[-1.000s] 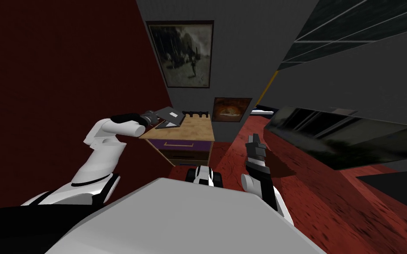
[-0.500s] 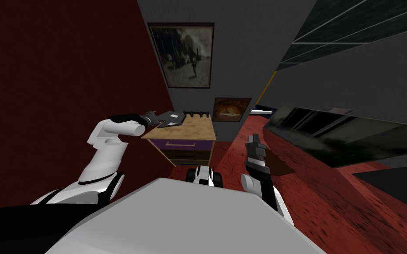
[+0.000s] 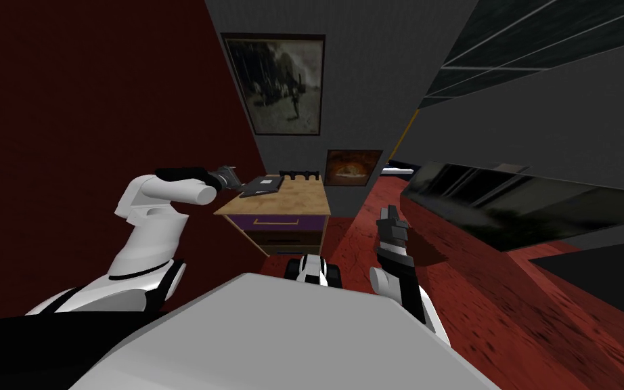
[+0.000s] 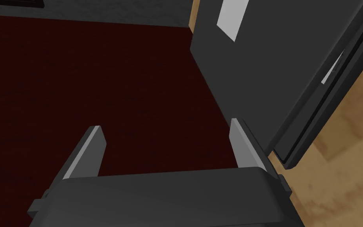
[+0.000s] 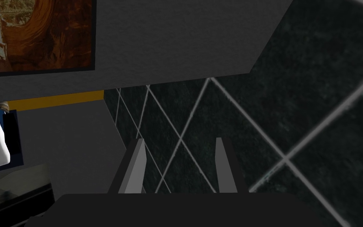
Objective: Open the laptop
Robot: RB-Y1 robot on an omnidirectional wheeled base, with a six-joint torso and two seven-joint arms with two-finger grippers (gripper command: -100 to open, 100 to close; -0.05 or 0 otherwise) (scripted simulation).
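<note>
the laptop point(image 3: 263, 184), a thin matte dark grey slab with a pale rectangular patch on its lid, lies nearly shut on the far left corner of the blotchy wood-topped counter point(image 3: 298, 200). our left claw point(image 4: 164, 126) gapes wide and empty, one flat blade just beside the lid's corner. our right claw point(image 5: 178, 140) hangs off to our right, blades narrowly apart, gripping nothing.
</note>
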